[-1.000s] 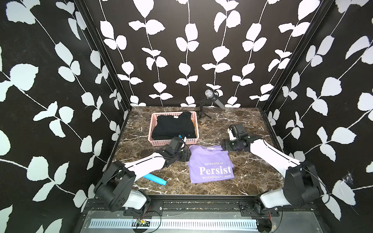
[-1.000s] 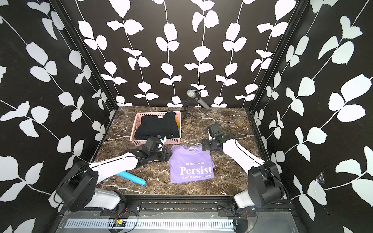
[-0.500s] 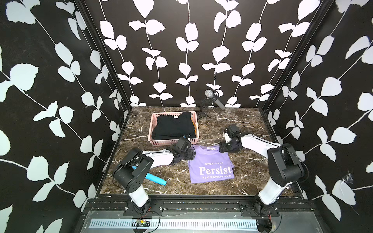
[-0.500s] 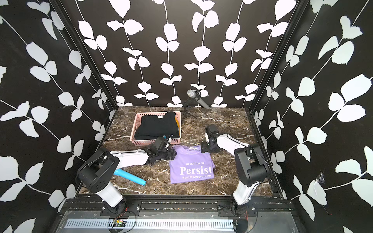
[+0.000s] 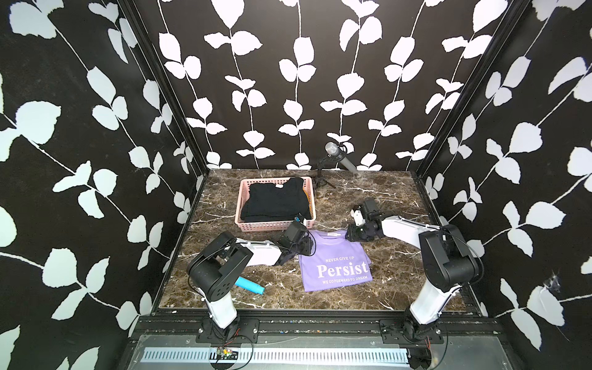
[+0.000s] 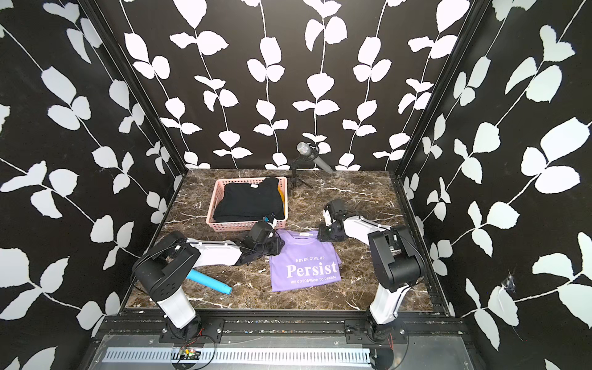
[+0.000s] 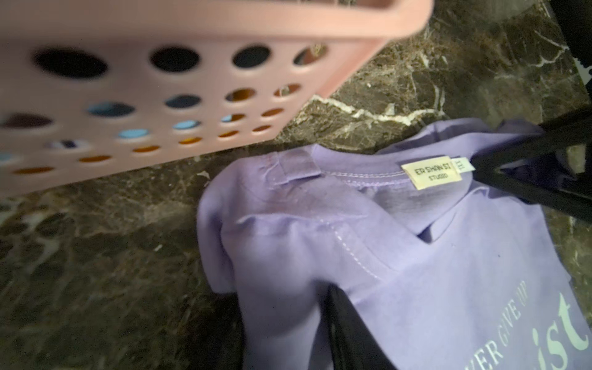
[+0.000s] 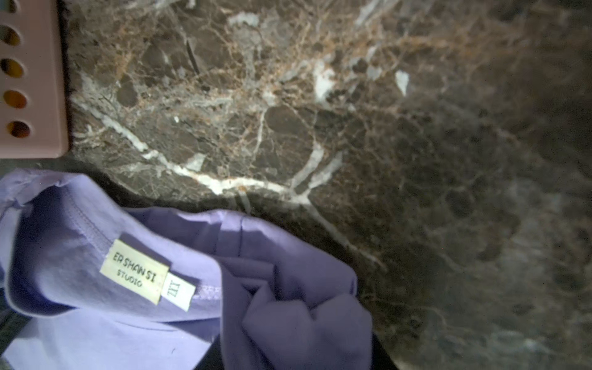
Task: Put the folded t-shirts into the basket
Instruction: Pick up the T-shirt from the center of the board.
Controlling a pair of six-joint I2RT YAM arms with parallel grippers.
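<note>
Lying flat on the marble table (image 5: 384,282), just in front of the pink basket (image 5: 275,226), the lavender t-shirt (image 5: 336,266) is showing its "Persist" print upward, with its collar end turned toward the basket. It looks like the last shirt to go. The black t-shirt (image 5: 275,201) is already sitting on top inside, with yellow cloth (image 6: 281,194) peeping out beside it and light blue cloth (image 7: 133,133) showing through the wall holes.

The left gripper (image 5: 303,247) is sitting at one collar-side corner and the right gripper (image 5: 352,235) at the other. Taking both corners probably lets the folded shirt rise as one sheet instead of falling open.

In the left wrist view the shoulder cloth is draping over a lower finger (image 7: 352,336). In the right wrist view the cloth is bunching up at the jaws. Each claw is standing fairly narrow around fabric, but whether either is truly pinching the shirt cannot be told.

The light blue tube (image 5: 250,286) is lying well apart near the left arm and is no part of this job.
</note>
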